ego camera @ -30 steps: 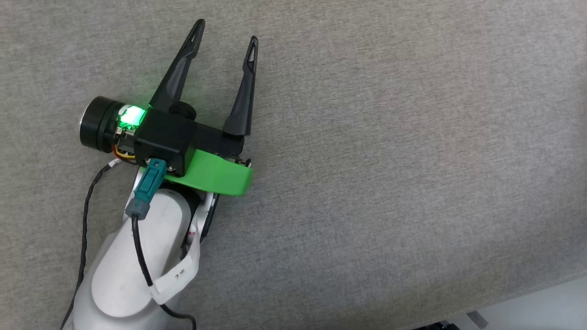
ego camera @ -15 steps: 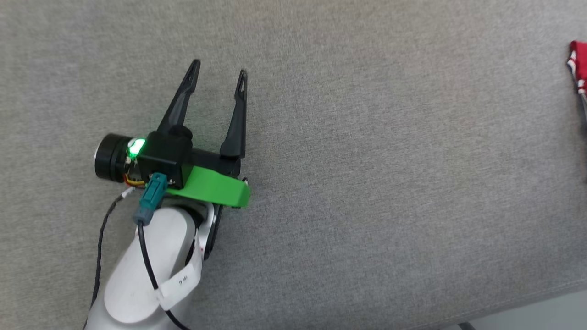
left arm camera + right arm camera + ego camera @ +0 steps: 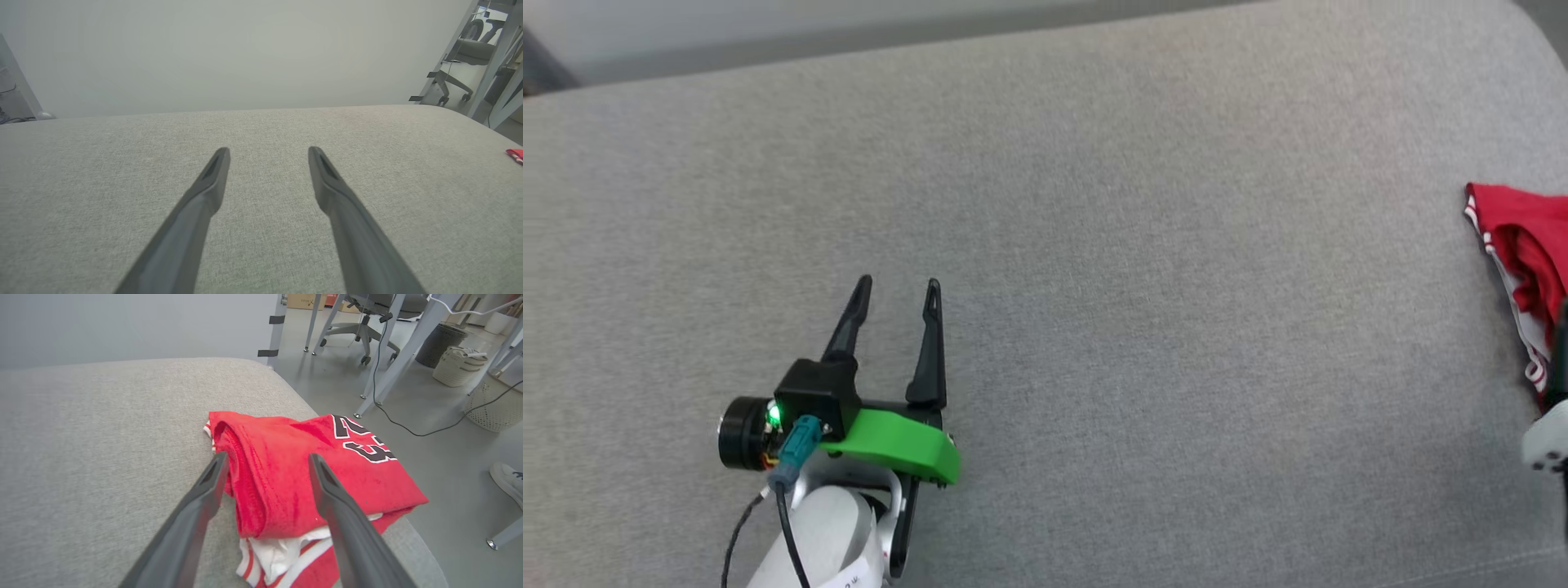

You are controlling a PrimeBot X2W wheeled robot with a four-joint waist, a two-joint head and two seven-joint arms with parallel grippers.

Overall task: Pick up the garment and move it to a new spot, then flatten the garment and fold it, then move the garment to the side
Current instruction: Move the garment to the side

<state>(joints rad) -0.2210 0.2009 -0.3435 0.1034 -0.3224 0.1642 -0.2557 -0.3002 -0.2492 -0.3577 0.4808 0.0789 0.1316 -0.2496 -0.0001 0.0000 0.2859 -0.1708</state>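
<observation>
The garment (image 3: 294, 465), a red jersey with black white-outlined print, lies folded near the right rounded corner of the grey padded surface (image 3: 1143, 327). White and striped trim shows at its near end. My right gripper (image 3: 267, 456) is open, its two dark fingers held well above the padded surface and not around the garment's rolled left fold. In the head view the garment (image 3: 1523, 237) sits at the right edge. My left gripper (image 3: 898, 283) is open at the lower left over bare fabric, far from the garment (image 3: 515, 154); the left wrist view shows the left gripper (image 3: 268, 150) with nothing between its fingers.
The surface's edge drops off just right of the garment. On the floor beyond stand metal table legs (image 3: 392, 363), an office chair (image 3: 367, 318), a trailing cable, woven baskets (image 3: 457, 365) and a person's shoe (image 3: 508, 482). A wall stands behind the far edge.
The head camera has swung, so the surface's far edge and the garment at the right have come into view. The left gripper stays open and sits lower in the picture.
</observation>
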